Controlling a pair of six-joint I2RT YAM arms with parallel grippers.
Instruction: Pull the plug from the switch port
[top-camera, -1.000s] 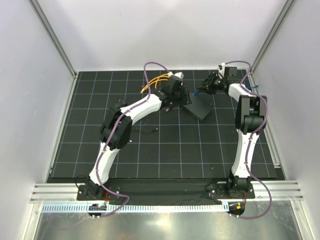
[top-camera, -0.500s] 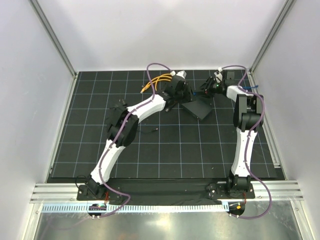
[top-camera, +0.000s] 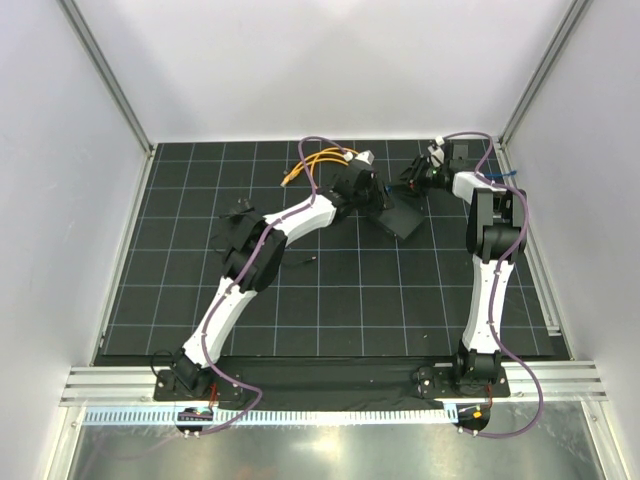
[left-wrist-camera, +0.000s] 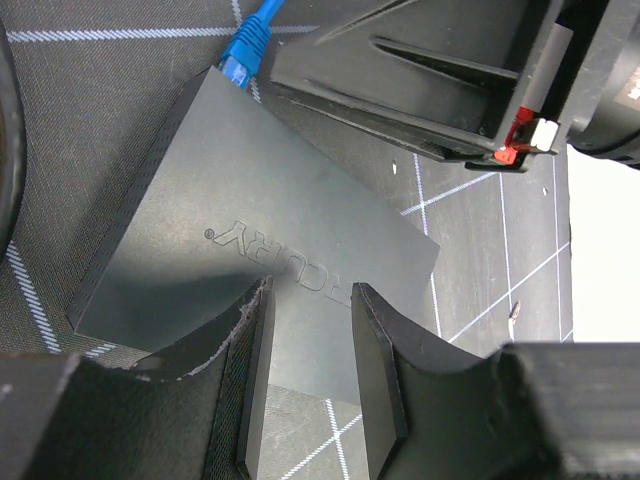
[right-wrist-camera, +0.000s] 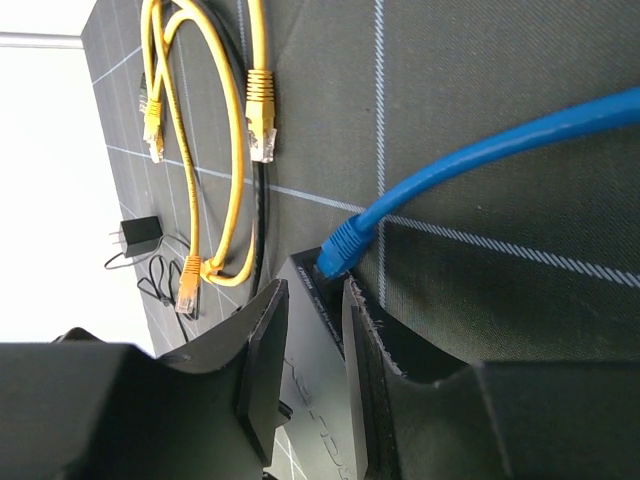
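Blue plug (right-wrist-camera: 340, 250) seated in switch port (left-wrist-camera: 230, 74)
Left tool (left-wrist-camera: 312, 295) released over box (left-wrist-camera: 250, 200); right tool (right-wrist-camera: 314, 295) beside plug, grip can't tell

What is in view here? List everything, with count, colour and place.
switch: one, matte black, far part of the mat
plug: one, blue, seated in the switch's edge
blue cable: one, running off from the plug
yellow cables: at least two, looped beside the switch
power adapter: one, black, thin wire, past the yellow cables
mat: one, black, white grid
left arm: white and black, jaws apart over the switch
right arm: white and black, jaws slightly apart at the plug
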